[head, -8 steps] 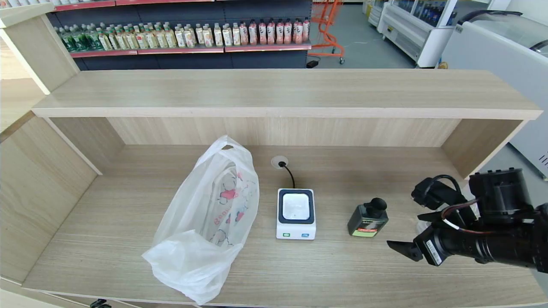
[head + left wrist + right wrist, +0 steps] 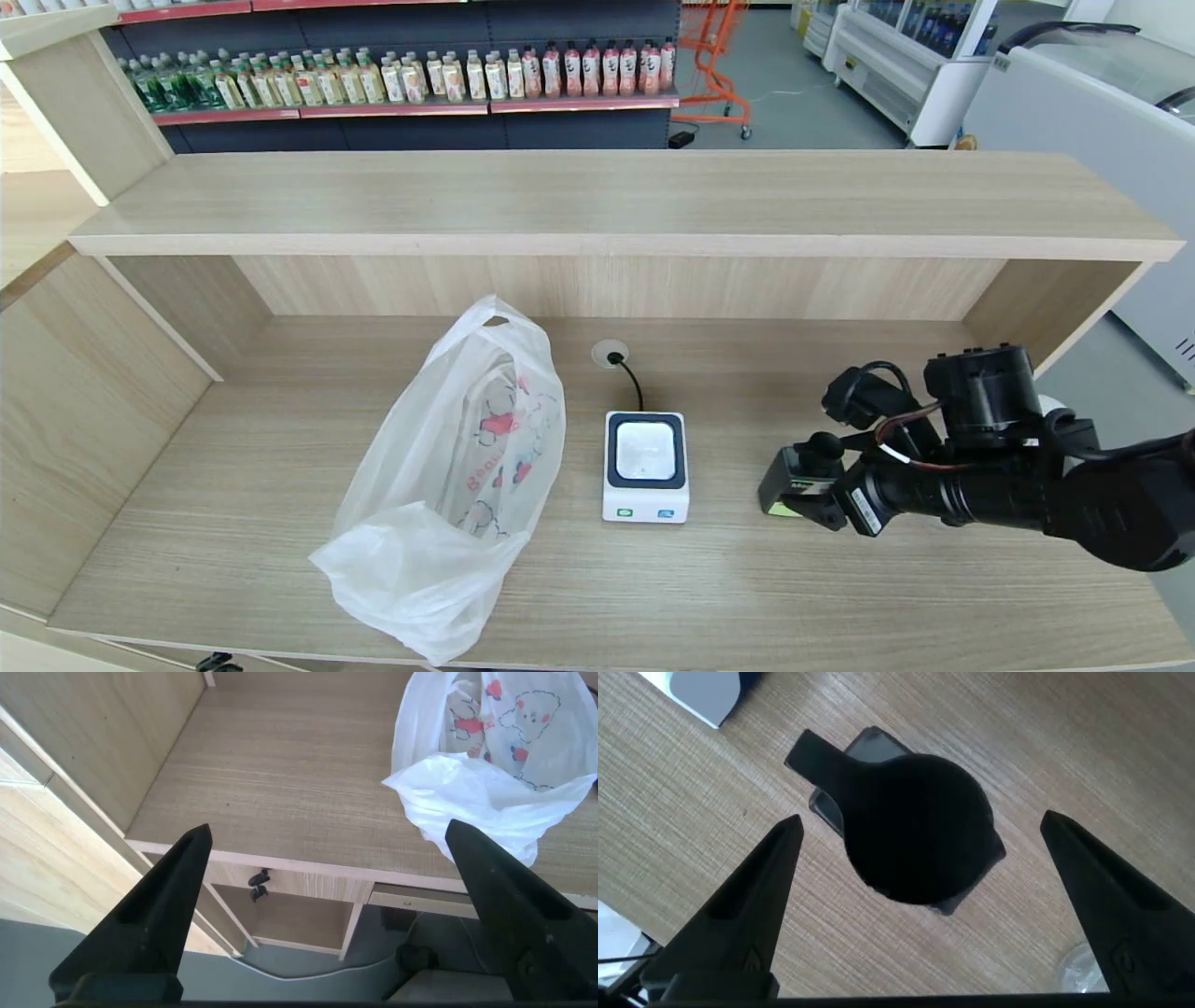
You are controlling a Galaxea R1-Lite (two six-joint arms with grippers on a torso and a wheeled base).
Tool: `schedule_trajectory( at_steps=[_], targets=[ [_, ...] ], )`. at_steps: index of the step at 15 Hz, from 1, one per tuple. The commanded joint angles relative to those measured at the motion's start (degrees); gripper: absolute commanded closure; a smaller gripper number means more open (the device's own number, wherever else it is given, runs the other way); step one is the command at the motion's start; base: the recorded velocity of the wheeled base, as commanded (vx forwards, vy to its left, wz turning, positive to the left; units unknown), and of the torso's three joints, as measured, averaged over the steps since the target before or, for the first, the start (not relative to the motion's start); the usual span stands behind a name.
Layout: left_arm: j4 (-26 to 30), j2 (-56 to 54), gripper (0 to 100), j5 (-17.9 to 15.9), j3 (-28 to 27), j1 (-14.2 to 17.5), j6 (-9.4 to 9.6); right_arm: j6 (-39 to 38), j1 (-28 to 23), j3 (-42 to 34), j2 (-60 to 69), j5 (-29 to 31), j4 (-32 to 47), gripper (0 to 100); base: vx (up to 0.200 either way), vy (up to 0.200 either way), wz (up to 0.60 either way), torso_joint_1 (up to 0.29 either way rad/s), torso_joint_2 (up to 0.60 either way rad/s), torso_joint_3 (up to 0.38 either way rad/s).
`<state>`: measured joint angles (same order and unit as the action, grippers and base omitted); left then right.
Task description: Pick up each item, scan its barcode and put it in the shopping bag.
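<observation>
A pale wooden counter [image 2: 653, 579] stands before stocked shelves [image 2: 401, 112]. The white shopping bag [image 2: 448, 485] slumps open at 9 o'clock from the scanner [image 2: 646, 467], and the dark bottle [image 2: 780, 481] stands at the scanner's 3 o'clock. The right gripper [image 2: 922, 831] straddles the bottle's cap, fingers spread wide, gripping nothing. The left gripper [image 2: 329, 835], equally wide and empty, hangs off the counter's front edge near the bag.

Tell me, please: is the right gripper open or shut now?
Open. In the right wrist view the right gripper has its two fingers wide apart, one on each side of the black cap of the bottle.
</observation>
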<state>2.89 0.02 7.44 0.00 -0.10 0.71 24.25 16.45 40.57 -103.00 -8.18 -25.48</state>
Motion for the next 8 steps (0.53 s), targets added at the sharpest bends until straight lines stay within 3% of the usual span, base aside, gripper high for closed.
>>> schedule_trajectory(
  at_steps=[1,7,8],
  targets=[
    [0.01,-0.02,0,0.03,0.00,0.01,0.00,0.01,0.69,0.83,-2.47,-0.08,-0.45,0,0.000,0.000,0.00,0.000,0.00,0.000],
    [0.01,-0.02,0,0.03,0.00,0.10,0.00,-0.08,2.72,2.14,-7.13,-0.52,-4.93,0,0.000,0.000,0.00,0.000,0.00,0.000],
    [0.01,-0.02,0,0.03,0.00,0.01,0.00,-0.08,2.98,3.02,-7.57,-1.31,-4.93,100,0.000,0.000,0.00,0.000,0.00,0.000]
  ],
)
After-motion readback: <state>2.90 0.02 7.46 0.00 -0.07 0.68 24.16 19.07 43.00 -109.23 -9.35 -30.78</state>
